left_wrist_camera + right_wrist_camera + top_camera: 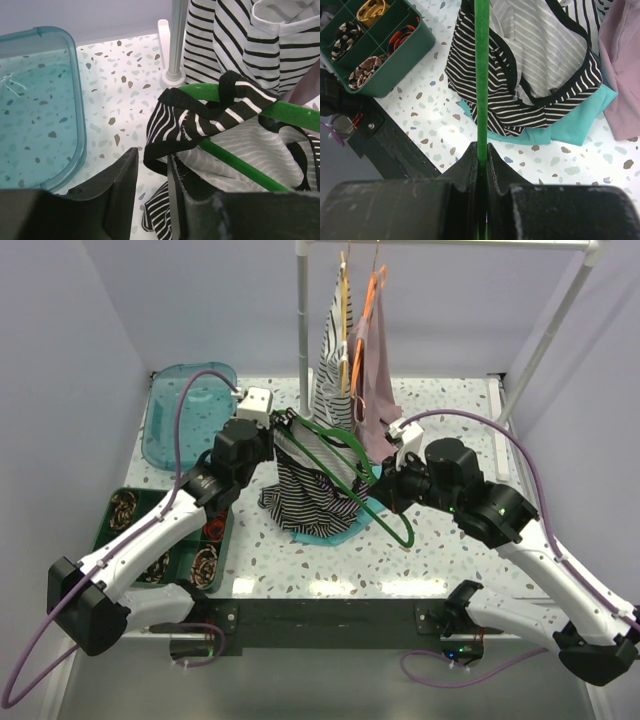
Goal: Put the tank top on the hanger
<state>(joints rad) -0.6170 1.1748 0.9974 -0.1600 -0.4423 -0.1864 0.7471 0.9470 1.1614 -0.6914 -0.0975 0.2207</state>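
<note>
The black-and-white striped tank top (300,492) hangs bunched from the green hanger (338,452), its lower part resting on the table. One black-trimmed strap (231,94) loops over the hanger's arm (295,113). My left gripper (152,167) is at the top's left edge. Its jaws stand apart, and the black trim hangs down between them, against the right finger (175,172). My right gripper (481,150) is shut on the hanger's thin green rod (481,75), which runs straight away over the tank top (535,60).
A teal cloth (572,127) lies under the top. A clear teal bin (185,415) sits at the back left, and a green compartment tray (402,62) at the front left. A rack post (175,45) stands behind, with a striped garment (333,355) and a pink one (372,380) hanging.
</note>
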